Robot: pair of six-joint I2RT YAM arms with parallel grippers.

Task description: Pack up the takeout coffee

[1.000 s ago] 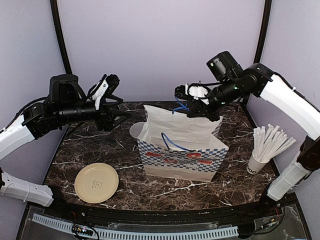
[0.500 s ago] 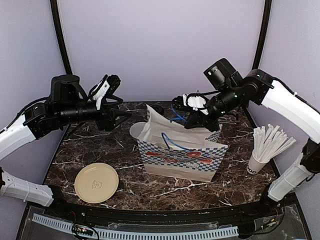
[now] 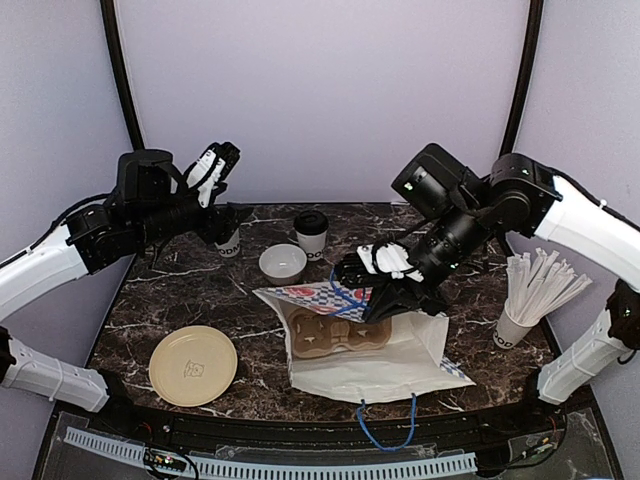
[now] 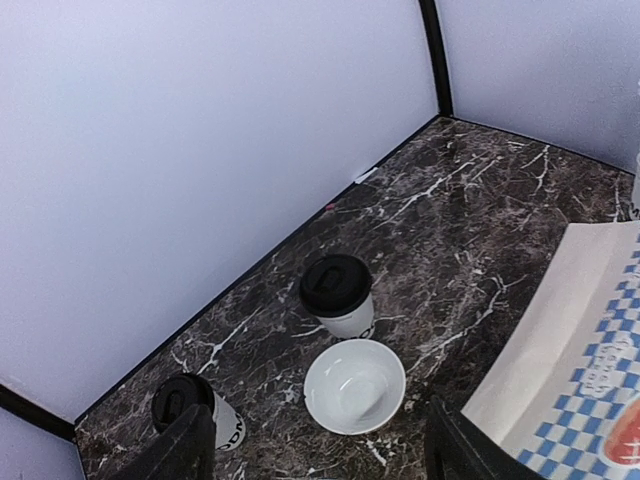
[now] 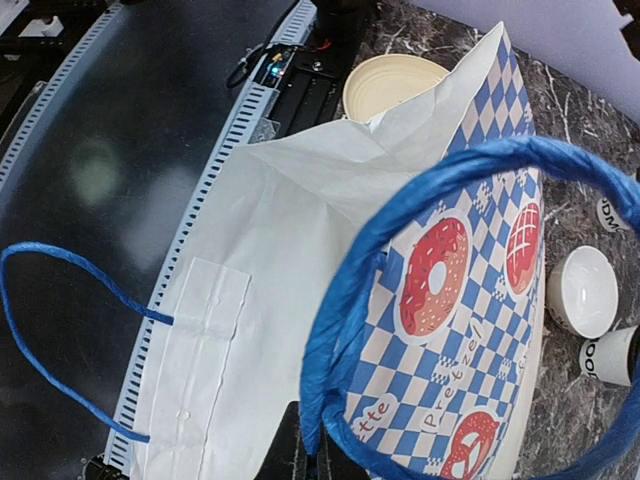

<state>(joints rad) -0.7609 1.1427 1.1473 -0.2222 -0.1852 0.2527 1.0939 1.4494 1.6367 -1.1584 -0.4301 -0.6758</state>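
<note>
Overhead, the paper bag [image 3: 365, 350] lies on its side on the worktop [image 3: 170, 300], one blue handle [image 3: 385, 446] at the near edge. The right wrist view shows the other handle [image 5: 340, 320] pinched in the closed right gripper [image 3: 352, 272], that arm bent down over the bag. Beyond the bowl [image 3: 283, 262], the left wrist view reveals black lids on both takeout coffee cups, one cup [image 4: 337, 295] mid-back, the other cup [image 4: 185, 405] leftward. Above that one hangs the left gripper [image 3: 230, 215], jaws wide, empty, its arm reaching level.

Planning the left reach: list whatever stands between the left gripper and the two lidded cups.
A white bowl sits between the left gripper and the farther lidded cup. Nothing visible blocks the nearer cup, beside one finger.
</note>
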